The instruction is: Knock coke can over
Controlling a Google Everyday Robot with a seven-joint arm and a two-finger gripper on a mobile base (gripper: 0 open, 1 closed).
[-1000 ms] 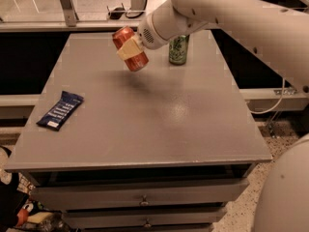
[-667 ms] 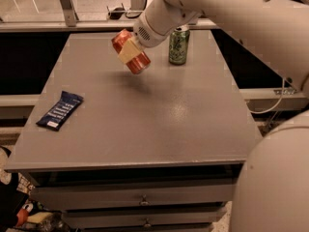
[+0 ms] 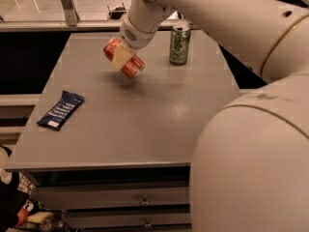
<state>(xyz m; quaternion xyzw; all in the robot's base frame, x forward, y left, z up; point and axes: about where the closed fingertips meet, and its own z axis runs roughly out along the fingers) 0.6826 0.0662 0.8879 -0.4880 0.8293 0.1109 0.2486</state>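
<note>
- Two drink cans are in view: one red coke can (image 3: 133,68) and one green can (image 3: 179,44).
- One dark blue snack packet (image 3: 61,110) with pale lettering lies flat near the table's left edge, well apart from both cans.
- One white robot arm (image 3: 203,8) reaches in from the upper right. Its single claw (image 3: 122,57) is over the far left part of the table.
- The claw is clamped on the coke can, with a cream finger pad (image 3: 120,55) lying across the can's middle.
- The coke can is tilted, its lower end pointing down and to the right. It appears to hang clear of the table, with a soft shadow beneath it.
- The green can stands upright near the far edge, to the right of the coke can and not touching it.
- Two drawers (image 3: 116,197) sit under the tabletop, both closed, so what they hold cannot be seen.
- The table (image 3: 145,129) has a flat grey top with a dull sheen.
- The robot's rounded white body (image 3: 256,168) fills the lower right corner.
- Behind the table runs a pale ledge with a metal post (image 3: 67,4), and a light floor lies beyond.
</note>
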